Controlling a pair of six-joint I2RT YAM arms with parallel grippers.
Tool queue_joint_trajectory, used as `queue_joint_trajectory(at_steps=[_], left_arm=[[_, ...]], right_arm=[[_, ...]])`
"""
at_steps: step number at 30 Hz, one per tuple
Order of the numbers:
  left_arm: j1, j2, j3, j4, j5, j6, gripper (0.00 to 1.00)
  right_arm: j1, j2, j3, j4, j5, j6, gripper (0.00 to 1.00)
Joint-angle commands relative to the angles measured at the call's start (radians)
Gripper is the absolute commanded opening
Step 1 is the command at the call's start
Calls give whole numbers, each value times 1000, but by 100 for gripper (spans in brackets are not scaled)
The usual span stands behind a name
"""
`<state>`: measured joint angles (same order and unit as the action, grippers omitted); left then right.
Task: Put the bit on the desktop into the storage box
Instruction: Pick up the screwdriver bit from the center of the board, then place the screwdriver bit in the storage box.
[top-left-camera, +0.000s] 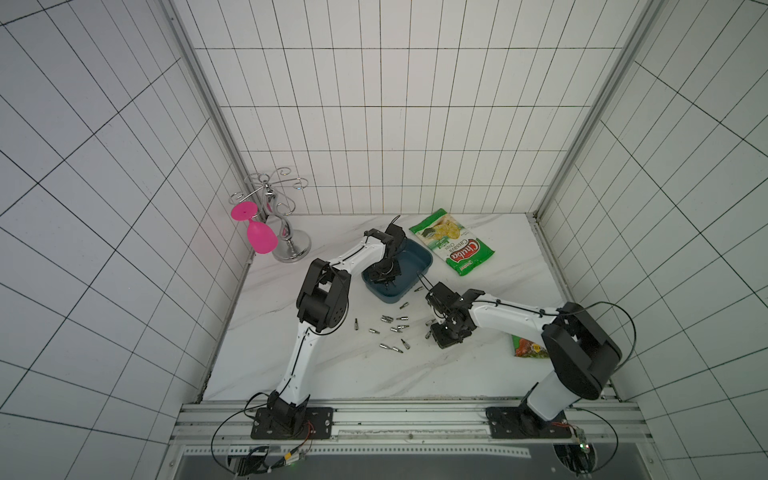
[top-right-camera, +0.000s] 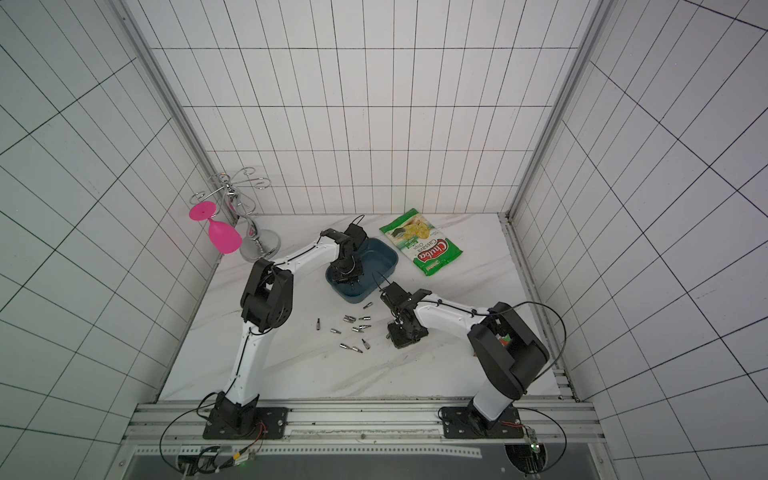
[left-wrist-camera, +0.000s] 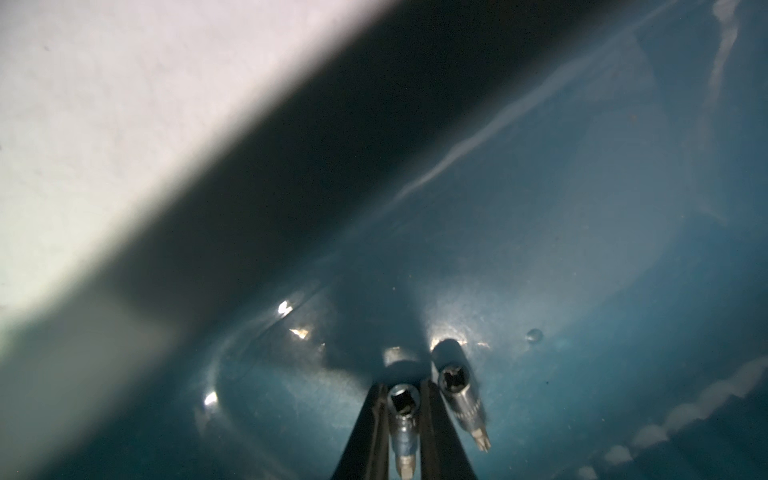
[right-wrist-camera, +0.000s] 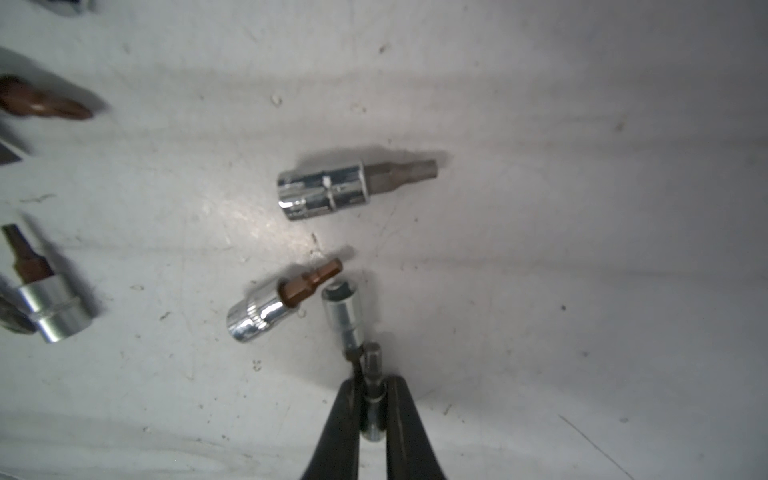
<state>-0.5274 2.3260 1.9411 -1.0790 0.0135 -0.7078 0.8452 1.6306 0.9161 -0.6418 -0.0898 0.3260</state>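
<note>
Bits: roughly a dozen loose bits (top-left-camera: 394, 329) lie scattered on the table (top-left-camera: 457, 374); one of them lies just beside the box.
Box: the box (top-left-camera: 417, 261) stands on the table behind the scatter, with a boxed bit (left-wrist-camera: 459, 399) lying on its floor.
Done: by my reading, one bit is stored and a second is about to join it (the left arm (top-left-camera: 357, 253) hides part of the box floor in both top views).
To do: nearly the whole scatter.
Grip, left: the left gripper (left-wrist-camera: 402, 388) is inside the box, low over the floor, clamped on the left bit (left-wrist-camera: 402, 415), just beside the boxed bit.
Grip, right: the right gripper (right-wrist-camera: 372, 376) is down at the table, closed on the right bit (right-wrist-camera: 374, 430). A neighbour bit (right-wrist-camera: 343, 320) lies against one finger. I cannot tell whether the right bit is off the table.
</note>
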Motion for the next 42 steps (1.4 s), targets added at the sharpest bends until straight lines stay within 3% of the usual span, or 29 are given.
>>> queue_joint_trajectory(at_steps=[1,6,19,25,32,37,42], left_arm=[[-5,25,13,-4,23,0,20],[-5,-10,32,-27,2,4,25],[22,-153,225,-208,-15,10,28],[55,-360,-4,-209,-32,9,29],[39,-596,-384,-144,-59,-17,31],[23,-664,-517,-130,-76,-37,33],[29,-647,-561,-121,-81,-30,33]], right_arm=[[12,0,-28,-22,8,8,8],[12,-5,-17,-25,2,5,0],[11,-125,63,-173,44,5,0],[-22,-97,268,-290,74,-44,0],[-110,117,695,-431,67,-167,0],[-151,326,1023,-524,48,-253,0],[-170,508,1255,-555,30,-306,0]])
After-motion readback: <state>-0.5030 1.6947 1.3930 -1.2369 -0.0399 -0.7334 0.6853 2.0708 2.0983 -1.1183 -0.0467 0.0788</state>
